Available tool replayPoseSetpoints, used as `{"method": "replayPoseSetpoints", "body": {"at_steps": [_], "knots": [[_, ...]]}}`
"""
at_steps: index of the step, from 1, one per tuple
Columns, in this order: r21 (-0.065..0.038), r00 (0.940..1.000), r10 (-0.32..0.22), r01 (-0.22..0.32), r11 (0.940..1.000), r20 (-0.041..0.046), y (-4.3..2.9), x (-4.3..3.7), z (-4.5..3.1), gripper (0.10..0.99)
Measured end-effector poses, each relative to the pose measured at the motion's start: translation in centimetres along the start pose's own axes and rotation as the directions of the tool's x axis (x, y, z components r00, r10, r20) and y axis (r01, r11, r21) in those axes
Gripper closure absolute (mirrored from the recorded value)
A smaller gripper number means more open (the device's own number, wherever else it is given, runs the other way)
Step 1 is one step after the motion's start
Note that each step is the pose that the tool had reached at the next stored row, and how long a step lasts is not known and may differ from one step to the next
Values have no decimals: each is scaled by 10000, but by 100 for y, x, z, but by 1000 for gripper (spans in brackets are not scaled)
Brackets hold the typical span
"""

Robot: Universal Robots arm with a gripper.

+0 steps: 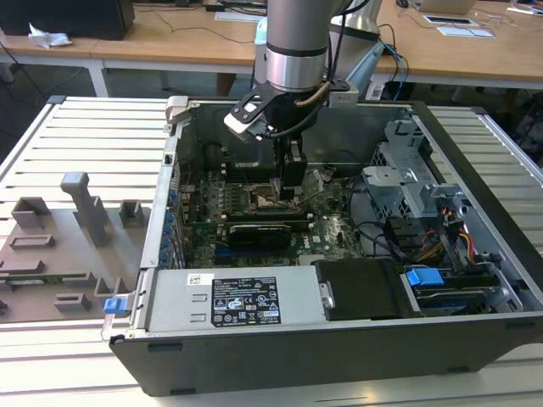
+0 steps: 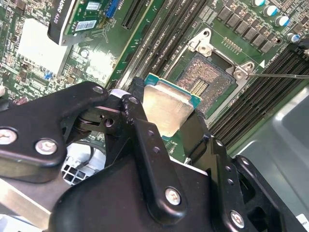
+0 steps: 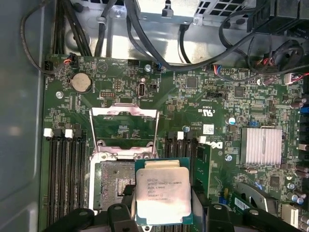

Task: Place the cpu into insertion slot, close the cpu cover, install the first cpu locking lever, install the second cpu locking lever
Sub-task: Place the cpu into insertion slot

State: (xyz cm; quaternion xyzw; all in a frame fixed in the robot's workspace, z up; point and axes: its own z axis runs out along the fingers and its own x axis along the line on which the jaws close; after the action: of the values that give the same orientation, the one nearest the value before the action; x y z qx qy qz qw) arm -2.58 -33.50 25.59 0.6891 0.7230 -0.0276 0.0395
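You have the cpu [image 3: 162, 195] in the gripper [image 1: 287, 197], above the board [image 3: 193, 96] and partly over the socket [image 3: 112, 186]. The cover [image 3: 124, 112] stands open at the socket's edge away from the gripper. At the exterior view's left of the case [image 1: 339, 356] lie jigs [image 1: 59, 246].

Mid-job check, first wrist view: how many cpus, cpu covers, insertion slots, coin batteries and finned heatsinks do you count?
cpu, gripped by the hand: 1
cpu cover, open: 1
insertion slot, empty: 1
coin battery: 1
finned heatsink: 1
Total: 5
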Motion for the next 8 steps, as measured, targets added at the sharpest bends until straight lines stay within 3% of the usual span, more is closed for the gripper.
{"method": "replayPoseSetpoints", "body": {"at_steps": [8], "knots": [[0, 10000, 0, 0, 10000, 0, 4, 89, -8, 541]]}}
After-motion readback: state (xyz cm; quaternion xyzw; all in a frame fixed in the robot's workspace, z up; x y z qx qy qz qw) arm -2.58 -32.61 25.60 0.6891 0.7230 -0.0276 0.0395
